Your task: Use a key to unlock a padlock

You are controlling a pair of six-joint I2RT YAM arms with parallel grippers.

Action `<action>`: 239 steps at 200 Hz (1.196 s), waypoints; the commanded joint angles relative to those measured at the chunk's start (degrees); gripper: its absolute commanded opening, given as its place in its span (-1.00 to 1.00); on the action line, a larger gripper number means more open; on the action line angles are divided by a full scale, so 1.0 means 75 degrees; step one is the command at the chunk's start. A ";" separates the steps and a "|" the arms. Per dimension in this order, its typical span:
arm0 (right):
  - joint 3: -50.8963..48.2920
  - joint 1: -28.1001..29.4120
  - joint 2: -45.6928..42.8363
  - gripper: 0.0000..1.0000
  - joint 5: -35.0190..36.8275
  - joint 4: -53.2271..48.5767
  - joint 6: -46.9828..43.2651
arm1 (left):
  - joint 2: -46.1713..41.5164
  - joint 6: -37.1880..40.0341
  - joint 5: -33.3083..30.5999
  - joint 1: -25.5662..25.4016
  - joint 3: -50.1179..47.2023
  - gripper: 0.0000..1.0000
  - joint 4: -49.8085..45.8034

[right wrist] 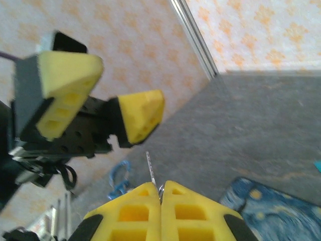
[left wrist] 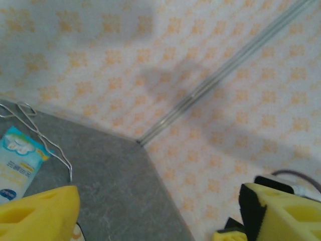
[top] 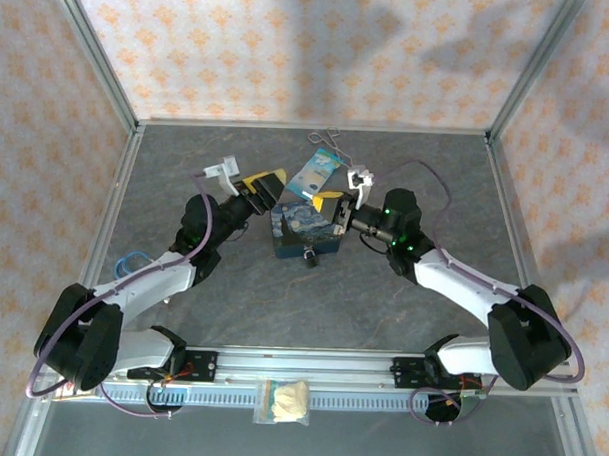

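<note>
From above, you see the padlock [top: 310, 257] at the near edge of the painted tin [top: 299, 231]. Your left wrist view shows the left pincer [left wrist: 160, 216] spread wide apart above the counter [left wrist: 115, 191]. Your right wrist view shows the right pincer [right wrist: 160, 190] clamped together on the key [right wrist: 150, 168].

Matt grey table [top: 382, 301], faintly mottled like stone; matt pale walls [top: 291, 47] printed with orange motifs, edged by brushed metal rails [top: 105, 71]. Matt yellow plastic fingers [right wrist: 133, 211], moulded with hollows, on the right gripper [right wrist: 161, 192] and likewise on the left gripper [left wrist: 160, 216]. Thin bright metal key [right wrist: 150, 168]; tin [top: 302, 228] painted blue and yellow; smooth printed card tag [left wrist: 17, 160].
</note>
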 commanded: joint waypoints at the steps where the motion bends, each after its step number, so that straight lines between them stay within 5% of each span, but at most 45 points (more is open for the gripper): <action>1: 0.0372 -0.0028 -0.0070 -1.00 -0.0012 -0.1111 -0.0831 | 0.0205 -0.0063 0.1141 -0.0067 0.0038 0.54 0.0815; 57: 0.0646 -0.0119 0.0361 -1.00 -0.1329 0.0055 0.0514 | 0.0770 -0.0170 0.1971 -0.0411 0.0140 0.01 0.1737; 105: 0.0742 -0.0176 0.0800 -1.00 -0.1899 0.1267 0.1824 | 0.0891 -0.0284 0.2071 -0.0509 0.0090 -0.11 0.1960; 157: 0.0742 -0.0182 0.1027 -1.00 -0.1817 0.1410 0.2074 | 0.0845 -0.0329 0.1939 -0.0512 0.0054 -0.99 0.2114; 179: 0.0742 -0.0182 0.0953 -1.00 -0.1795 0.1281 0.1920 | 0.0715 -0.0211 0.1727 -0.0503 0.0049 -1.00 0.1804; 205: 0.0727 -0.0233 0.0497 -0.19 -0.1316 0.0544 0.1029 | 0.0455 0.0215 0.1591 -0.0493 0.0229 -1.00 0.0977; 239: 0.0627 -0.0281 0.0454 -0.08 -0.1622 0.0966 0.1002 | 0.0300 0.0323 0.1633 -0.0493 0.0295 -1.00 0.0698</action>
